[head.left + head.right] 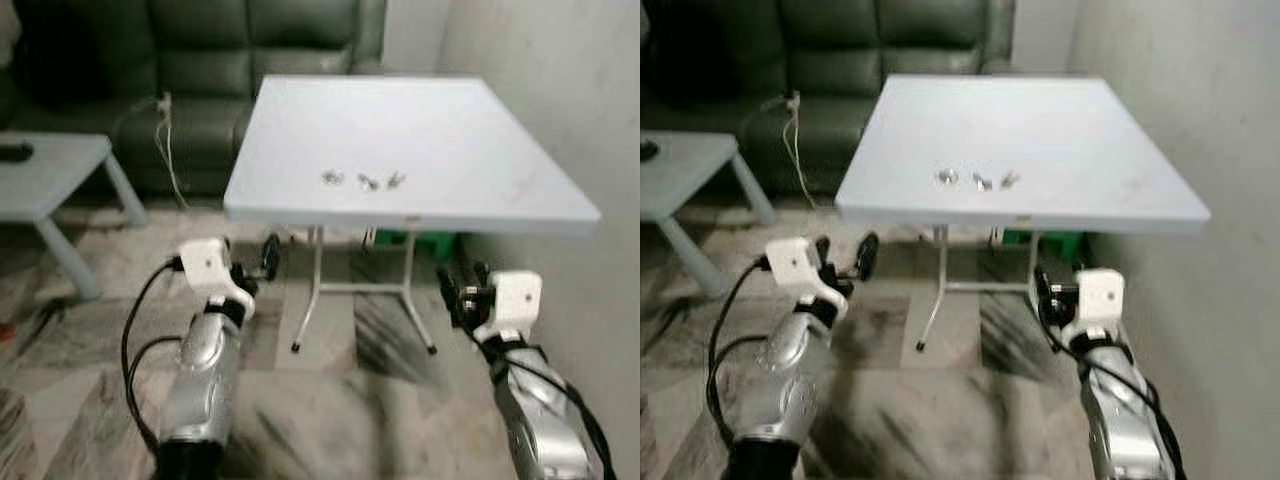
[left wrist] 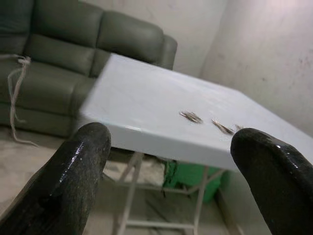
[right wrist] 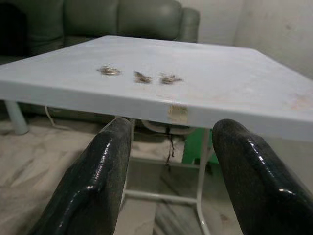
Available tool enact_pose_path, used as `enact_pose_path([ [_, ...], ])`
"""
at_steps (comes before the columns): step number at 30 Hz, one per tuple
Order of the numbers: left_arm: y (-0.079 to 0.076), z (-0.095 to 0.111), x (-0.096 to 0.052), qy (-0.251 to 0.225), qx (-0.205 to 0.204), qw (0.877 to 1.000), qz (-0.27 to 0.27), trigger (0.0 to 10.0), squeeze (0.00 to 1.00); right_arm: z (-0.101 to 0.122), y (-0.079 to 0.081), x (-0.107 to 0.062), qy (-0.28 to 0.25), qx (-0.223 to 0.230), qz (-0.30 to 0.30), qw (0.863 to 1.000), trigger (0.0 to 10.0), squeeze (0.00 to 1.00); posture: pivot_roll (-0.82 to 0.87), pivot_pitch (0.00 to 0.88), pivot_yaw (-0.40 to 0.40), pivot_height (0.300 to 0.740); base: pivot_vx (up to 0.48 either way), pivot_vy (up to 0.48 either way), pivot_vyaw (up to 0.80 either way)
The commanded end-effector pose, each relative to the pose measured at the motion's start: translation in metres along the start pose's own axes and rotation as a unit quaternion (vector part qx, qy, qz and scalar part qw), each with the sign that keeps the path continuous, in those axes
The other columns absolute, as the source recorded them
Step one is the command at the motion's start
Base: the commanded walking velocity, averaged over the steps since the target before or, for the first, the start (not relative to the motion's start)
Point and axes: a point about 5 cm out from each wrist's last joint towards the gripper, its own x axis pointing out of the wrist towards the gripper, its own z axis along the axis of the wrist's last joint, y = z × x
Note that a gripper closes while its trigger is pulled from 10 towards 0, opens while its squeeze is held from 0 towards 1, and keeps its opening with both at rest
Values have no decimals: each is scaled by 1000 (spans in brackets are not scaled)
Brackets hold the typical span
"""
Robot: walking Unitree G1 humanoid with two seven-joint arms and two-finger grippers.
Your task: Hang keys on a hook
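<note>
Left gripper (image 1: 255, 262) hangs in front of the near left corner of the white table (image 1: 480, 190), higher than the tabletop, its two black fingers (image 2: 73, 171) spread wide apart with nothing between them. Behind it stand a dark green sofa (image 1: 200, 60) with a pale cord (image 1: 168, 150) dangling down its front, and a low grey side table (image 1: 50, 180) off to the left. Three small metal keys (image 1: 362, 180) lie in a short row on the white table, near its front edge and a little left of centre, each apart from the next. Under the table, by the white legs (image 1: 318, 290), sits something green (image 1: 420, 243). Right gripper (image 1: 455, 285) is held short of the table's front edge, its fingers (image 3: 98, 181) likewise parted and empty, pointing toward the keys from above the tabletop's level.
</note>
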Motion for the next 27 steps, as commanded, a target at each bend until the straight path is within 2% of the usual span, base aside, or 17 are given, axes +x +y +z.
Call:
enact_pose_path([
  [1, 8, 2, -1, -2, 7, 1000, 13, 10000, 0, 6, 7, 5, -12, 6, 10, 1000, 10000, 0, -38, 0, -62, 740, 0, 476, 0],
  [5, 8, 3, 0, -3, 3, 1000, 16, 10000, 0, 7, 8, 5, -12, 6, 12, 1000, 10000, 0, -39, 0, -64, 740, 0, 457, 0],
  [9, 7, 3, 2, -2, 13, 1000, 21, 10000, 0, 7, 6, 7, -12, 5, 13, 1000, 10000, 0, -40, 0, -75, 740, 0, 0, 0],
  [15, 4, 5, 3, -10, 0, 1000, 27, 10000, 0, 10, 3, 10, -13, -1, 18, 1000, 10000, 0, -87, 0, -96, 740, 0, 0, 0],
  [23, 3, 3, 2, -3, -7, 1000, 26, 10000, 0, 10, -1, 5, -10, -7, 16, 1000, 10000, 0, -96, 0, -84, 740, 0, 0, 0],
  [27, 5, 5, 2, -6, 0, 1000, 22, 10000, 0, 10, 2, 4, -12, -2, 15, 1000, 10000, 0, -83, 0, -69, 740, 0, 0, 0],
])
